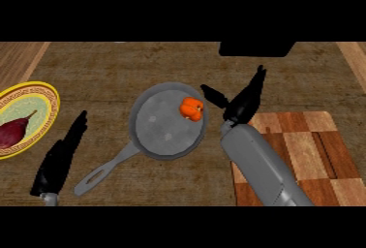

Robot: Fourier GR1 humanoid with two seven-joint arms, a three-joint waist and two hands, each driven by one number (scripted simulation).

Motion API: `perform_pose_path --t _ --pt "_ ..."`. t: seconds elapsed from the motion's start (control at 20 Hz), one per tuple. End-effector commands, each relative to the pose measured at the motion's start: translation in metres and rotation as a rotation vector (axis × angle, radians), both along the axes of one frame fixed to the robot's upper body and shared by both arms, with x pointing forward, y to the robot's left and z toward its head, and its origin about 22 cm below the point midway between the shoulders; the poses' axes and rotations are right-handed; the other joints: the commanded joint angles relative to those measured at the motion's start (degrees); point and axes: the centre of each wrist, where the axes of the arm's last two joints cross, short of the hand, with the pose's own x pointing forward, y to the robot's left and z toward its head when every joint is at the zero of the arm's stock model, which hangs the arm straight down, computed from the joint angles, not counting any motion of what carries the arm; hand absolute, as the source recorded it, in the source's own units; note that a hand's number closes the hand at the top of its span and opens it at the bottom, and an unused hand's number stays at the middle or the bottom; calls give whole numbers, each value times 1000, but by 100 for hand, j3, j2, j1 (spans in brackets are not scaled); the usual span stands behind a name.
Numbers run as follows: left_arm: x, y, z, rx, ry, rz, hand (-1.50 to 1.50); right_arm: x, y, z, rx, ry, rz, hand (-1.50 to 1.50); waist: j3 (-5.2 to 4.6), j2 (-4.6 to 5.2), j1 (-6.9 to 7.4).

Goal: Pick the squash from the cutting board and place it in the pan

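My right hand (pixel 239 104) is open. Its fingers (pixel 253 85) stretch straight out, away from me, and its thumb (pixel 214 97) splays off to the left. It holds nothing. The palm hangs over the far left corner of the cutting board (pixel 314 155), which runs off to the right of my hand and back under my forearm.

The squash (pixel 191 109), small and orange, lies just left of my right thumb. It sits inside the pan (pixel 160 131), close to the rim on the side nearest that hand. I cannot tell whether the thumb's tip touches it; none of my fingers curl round it.

The pan's handle (pixel 103 172) points down and to the left, away from my right hand and toward my left hand (pixel 61 155). That hand is open too, fingers straight, holding nothing, over the counter (pixel 107 68) well to the left of the pan's bowl.

By count: one squash, one grey pan and one wooden cutting board. There is one yellow-rimmed plate (pixel 39 97) further left than my left hand, with one dark red vegetable (pixel 16 131) lying on it.
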Motion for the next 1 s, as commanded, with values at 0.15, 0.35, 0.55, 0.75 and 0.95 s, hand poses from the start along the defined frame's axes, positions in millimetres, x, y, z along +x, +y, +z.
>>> perform_pose_path --t 0.15,0.35,0.55,0.75,0.95 --pt "-2 13 -2 23 -1 55 0 -61 -43 -29 -23 -85 -70 -150 -9 -62 -336" --pt "-10 16 -1 12 -11 71 0 -113 -58 -37 -30 -95 -84 -150 -15 -72 -348" --pt "0 5 5 0 3 50 0 -164 -90 -26 -42 -63 -72 -150 -11 -40 -314" --pt "-14 14 -3 -3 2 47 0 -209 -106 -9 -35 -76 -90 -150 -5 -18 -210" --pt "-6 11 -8 6 -11 37 0 -245 -123 6 -54 -54 -52 -150 -2 -12 -205"
